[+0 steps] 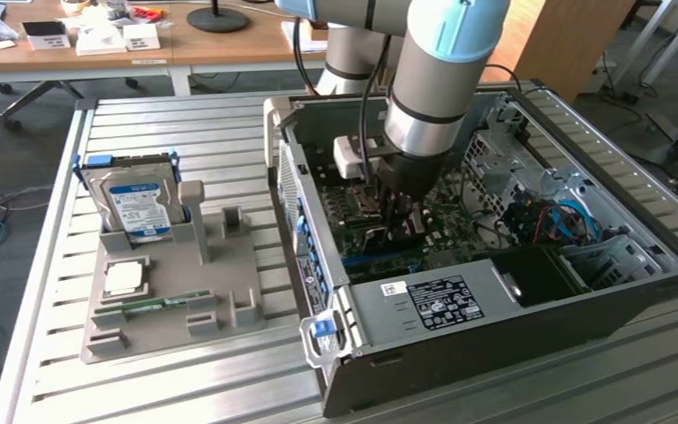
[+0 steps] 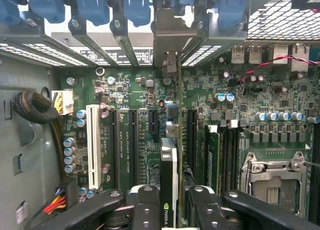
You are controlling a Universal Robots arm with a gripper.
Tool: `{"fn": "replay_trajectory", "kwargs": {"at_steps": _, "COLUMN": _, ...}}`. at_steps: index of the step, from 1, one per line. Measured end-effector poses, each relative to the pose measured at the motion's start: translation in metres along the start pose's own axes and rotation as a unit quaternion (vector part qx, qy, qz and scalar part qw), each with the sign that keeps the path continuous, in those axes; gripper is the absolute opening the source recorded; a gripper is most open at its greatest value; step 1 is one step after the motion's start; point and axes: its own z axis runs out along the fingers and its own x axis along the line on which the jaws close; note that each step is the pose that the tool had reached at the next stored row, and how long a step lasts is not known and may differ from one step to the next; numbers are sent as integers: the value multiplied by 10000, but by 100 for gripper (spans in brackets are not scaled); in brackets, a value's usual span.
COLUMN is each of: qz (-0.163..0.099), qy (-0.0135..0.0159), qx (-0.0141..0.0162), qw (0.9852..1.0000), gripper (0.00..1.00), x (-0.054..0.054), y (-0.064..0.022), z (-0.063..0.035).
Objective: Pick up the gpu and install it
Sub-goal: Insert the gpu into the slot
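Observation:
My gripper (image 1: 401,210) reaches down into the open computer case (image 1: 621,291). It is shut on the gpu (image 2: 169,180), which I see edge-on between the two black fingers (image 2: 145,207). The card stands upright over the green motherboard (image 2: 125,90), lined up along the black expansion slots (image 2: 190,135). Its silvery end bracket (image 2: 172,35) sits at the case's rear slot openings, below the blue latches (image 2: 135,5). In the exterior view the gpu (image 1: 405,231) is a dark shape under the gripper, low over the board. Whether its edge is in a slot I cannot tell.
A grey holder (image 1: 174,309) on the slatted table carries a hard drive (image 1: 137,205), a processor chip (image 1: 124,278) and a memory stick (image 1: 156,306). Inside the case are the power supply (image 1: 433,305), a white slot (image 2: 93,145), a cable bundle (image 2: 32,108) and the processor socket (image 2: 272,182).

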Motion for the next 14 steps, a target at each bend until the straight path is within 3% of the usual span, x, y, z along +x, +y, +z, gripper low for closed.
{"fn": "replay_trajectory", "kwargs": {"at_steps": 14, "qz": 0, "qy": -2, "qx": 1, "qw": 10000, "gripper": 27, "x": 0, "y": 0, "z": 8}}
